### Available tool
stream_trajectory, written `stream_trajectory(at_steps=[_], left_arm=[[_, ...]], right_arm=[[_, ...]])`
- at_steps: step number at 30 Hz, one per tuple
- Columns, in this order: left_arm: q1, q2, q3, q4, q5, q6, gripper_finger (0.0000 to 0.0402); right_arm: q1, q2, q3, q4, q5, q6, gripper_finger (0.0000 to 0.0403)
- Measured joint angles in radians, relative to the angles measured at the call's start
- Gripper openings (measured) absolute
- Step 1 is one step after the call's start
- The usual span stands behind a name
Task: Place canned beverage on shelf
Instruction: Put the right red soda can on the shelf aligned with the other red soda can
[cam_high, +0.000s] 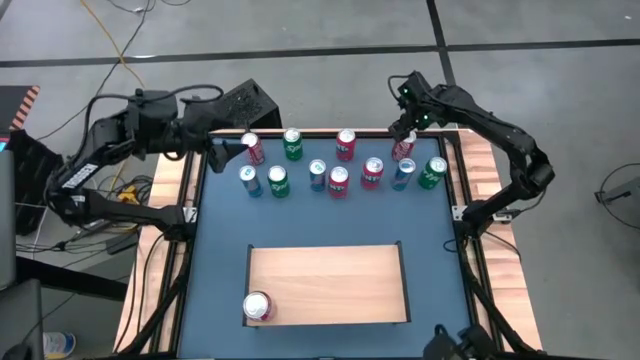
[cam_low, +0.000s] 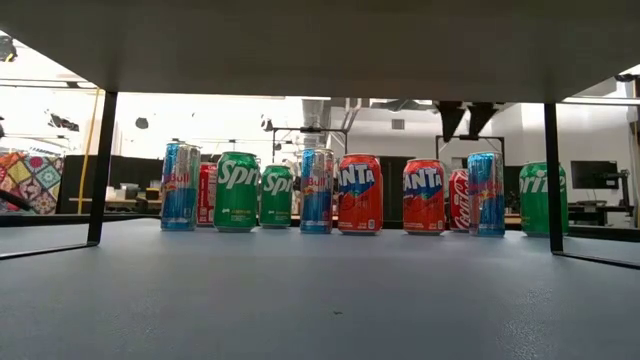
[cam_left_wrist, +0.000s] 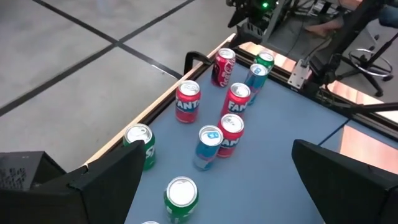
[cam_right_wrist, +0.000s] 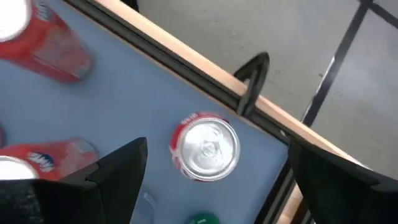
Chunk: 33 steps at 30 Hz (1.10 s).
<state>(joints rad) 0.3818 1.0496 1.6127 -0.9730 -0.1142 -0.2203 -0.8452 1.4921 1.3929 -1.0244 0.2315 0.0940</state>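
High view shows the pale tan wooden shelf (cam_high: 330, 283) carrying one red can (cam_high: 258, 307) at its corner; eleven cans stand beyond. The left gripper (cam_high: 222, 151) and right gripper (cam_high: 403, 130) hover over that row, fingers apart, empty.

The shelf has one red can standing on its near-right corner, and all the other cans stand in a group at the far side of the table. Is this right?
Not quite. The high view shows the red can on the near-left corner of the shelf, not the near-right. The rest is right: the other cans stand grouped at the far side.
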Motion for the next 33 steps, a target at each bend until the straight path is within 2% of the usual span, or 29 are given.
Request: stream_trajectory(at_steps=[8,21,26,33], left_arm=[[0.073,0.0,0.0,0.0,0.058,0.018,0.0391],[0.081,0.0,0.0,-0.001,0.058,0.038,0.0391],[0.081,0.0,0.0,-0.001,0.057,0.043,0.0391],[0.081,0.0,0.0,-0.001,0.048,0.059,0.0391]], right_arm=[[-0.042,0.001,-0.09,0.08,-0.053,0.003,0.0372],[-0.04,0.001,-0.21,0.161,-0.055,-0.001,0.0372],[-0.04,0.001,-0.254,0.242,-0.087,-0.006,0.0372],[-0.044,0.001,-0.268,0.261,-0.089,-0.014,0.0372]])
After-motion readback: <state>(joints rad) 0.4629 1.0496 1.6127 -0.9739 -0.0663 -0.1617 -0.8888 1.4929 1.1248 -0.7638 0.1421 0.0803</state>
